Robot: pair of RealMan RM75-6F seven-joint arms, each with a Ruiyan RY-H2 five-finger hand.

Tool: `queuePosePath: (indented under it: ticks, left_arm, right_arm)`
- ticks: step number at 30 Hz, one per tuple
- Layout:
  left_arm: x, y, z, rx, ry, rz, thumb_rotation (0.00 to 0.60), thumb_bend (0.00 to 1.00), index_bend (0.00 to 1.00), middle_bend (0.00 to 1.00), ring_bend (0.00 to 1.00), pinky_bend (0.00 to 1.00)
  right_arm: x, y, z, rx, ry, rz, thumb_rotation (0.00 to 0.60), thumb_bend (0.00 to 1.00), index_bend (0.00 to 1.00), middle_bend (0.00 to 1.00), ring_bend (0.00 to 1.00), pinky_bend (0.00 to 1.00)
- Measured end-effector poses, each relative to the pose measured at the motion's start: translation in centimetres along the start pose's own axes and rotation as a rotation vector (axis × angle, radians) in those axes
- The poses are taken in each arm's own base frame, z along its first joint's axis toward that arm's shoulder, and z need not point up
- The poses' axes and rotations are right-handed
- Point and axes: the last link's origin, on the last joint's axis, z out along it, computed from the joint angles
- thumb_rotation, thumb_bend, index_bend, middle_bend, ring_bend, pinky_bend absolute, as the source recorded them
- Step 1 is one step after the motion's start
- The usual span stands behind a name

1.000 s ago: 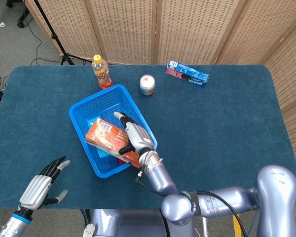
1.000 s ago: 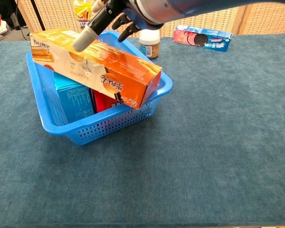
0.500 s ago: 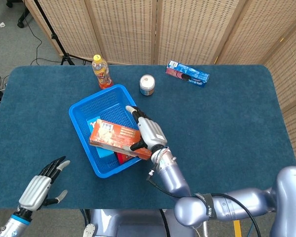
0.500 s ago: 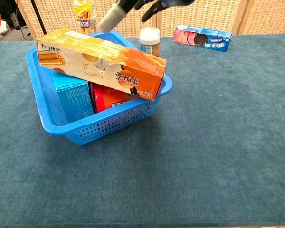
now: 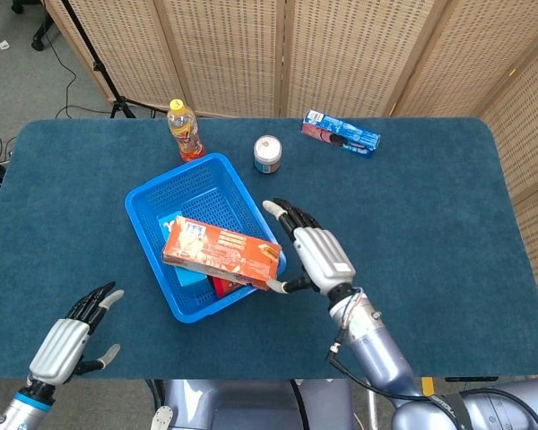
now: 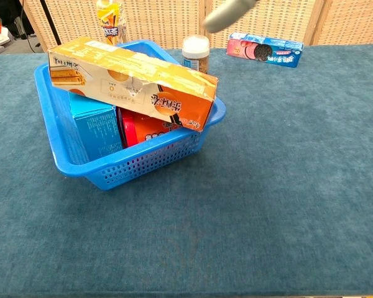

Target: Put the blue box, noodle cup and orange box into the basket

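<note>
Down at the near left corner of the blue counter (image 5: 430, 206) the left hand (image 5: 65, 345) hangs with its fingers spread and nothing in them, well apart from everything else. Further in, the blue basket (image 5: 148, 199) sits left of centre, turned at an angle. Inside it the blue box (image 6: 96, 126) stands against the left wall, and the red noodle cup (image 6: 150, 127) lies just beside it on the right. The orange box (image 5: 222, 253) rests slantwise on top of both, its right end propped on the basket's rim and jutting slightly past it. Behind the basket, at the far edge, a drink bottle (image 5: 186, 131) with a yellow cap stands upright; a small jar (image 5: 267, 153) with a pale lid stands to its right, near the basket's far corner. Just right of the basket the right hand (image 5: 317, 255) is held above the counter, fingers parted and empty, its thumb close to the orange box's end, though I can't tell whether it touches. At the far right of this group a flat packet of biscuits (image 5: 341, 133) lies alone.
</note>
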Motion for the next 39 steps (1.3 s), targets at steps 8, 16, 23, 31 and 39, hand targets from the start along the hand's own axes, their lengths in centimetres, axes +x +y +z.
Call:
queuePosePath:
  ticks: [8,16,23,31,39]
  left_arm:
    - [0.2,0.6,-0.7,-0.017,0.023,0.044,0.600,0.32,0.08,0.00,0.01,0.13]
    - [-0.1,0.8,-2.1,-0.010,0.027,0.104,0.600,0.32,0.08,0.00,0.01,0.13]
    - [-0.1,0.1,-3.3,0.025,0.048,0.139,0.600,0.31,0.08,0.00,0.01,0.13]
    - [1.5,-0.7,-4.2,0.070,0.144,0.171,0.600,0.30,0.08,0.00,0.01,0.13]
    - [3.2,-2.5,-5.1,0.131,0.228,0.235,0.600,0.30,0.08,0.00,0.01,0.13]
  right_arm:
    - [1.8,5.0,-5.7,0.075,0.097,-0.129,0.600,0.20,0.03,0.00,0.00,0.07]
    - [1.5,11.9,-16.1,-0.091,0.134,-0.115,0.600,0.20,0.03,0.00,0.00,0.07]
    - [1.7,16.3,-20.2,-0.130,0.198,-0.182,0.600,0.20,0.03,0.00,0.00,0.07]
    - [1.1,18.9,-23.2,-0.115,0.253,-0.268,0.600,0.20,0.03,0.00,0.00,0.07]
    - [0.2,21.3,-25.5,-0.107,0.309,-0.484,0.600,0.21,0.03,0.00,0.00,0.07]
